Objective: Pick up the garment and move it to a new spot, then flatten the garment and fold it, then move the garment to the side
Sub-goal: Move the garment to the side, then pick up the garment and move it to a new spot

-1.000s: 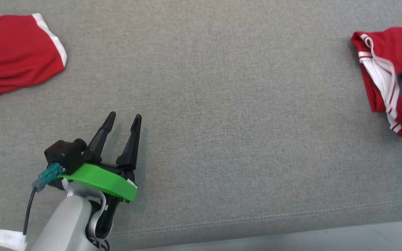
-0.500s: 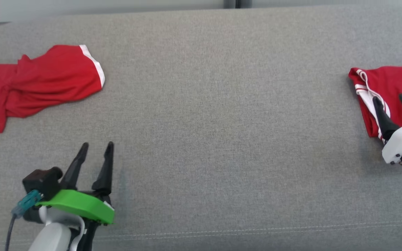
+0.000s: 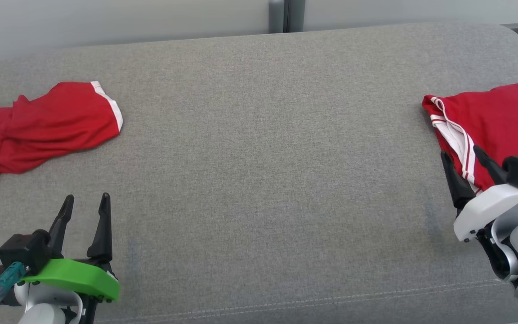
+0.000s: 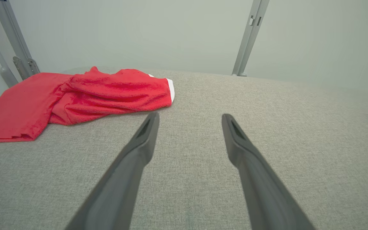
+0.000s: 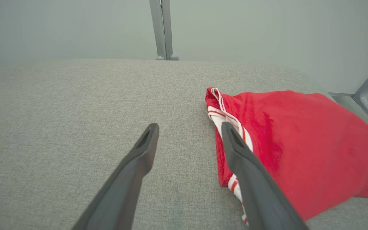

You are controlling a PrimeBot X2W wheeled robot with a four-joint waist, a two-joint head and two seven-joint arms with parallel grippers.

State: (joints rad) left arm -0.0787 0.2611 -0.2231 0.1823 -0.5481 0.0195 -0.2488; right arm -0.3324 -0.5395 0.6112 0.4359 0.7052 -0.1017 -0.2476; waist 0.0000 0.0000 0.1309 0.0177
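Observation:
Two red garments lie on the grey padded surface (image 3: 263, 148). A rumpled garment (image 3: 52, 121) with a white hem (image 4: 107, 92) lies at the far left, also seen ahead and left of my left gripper's fingers. A folded garment (image 3: 493, 117) with a white striped band lies at the far right. My left gripper (image 3: 86, 198) (image 4: 190, 115) is open and empty, nearer to me than the rumpled garment. Open too, my right gripper (image 3: 460, 152) (image 5: 190, 124) sits at the folded garment's (image 5: 299, 143) near left corner, one finger over its striped edge, holding nothing.
The surface's front seam (image 3: 286, 303) runs along the bottom. A pale wall with a grey metal post (image 3: 283, 15) stands behind the far edge. More metal frame pieces (image 4: 14, 54) (image 5: 367, 99) flank the surface's ends.
The head camera has tilted up, so the whole picture has shifted and the far edge and wall show. My right gripper has come further into view. Both grippers stay open.

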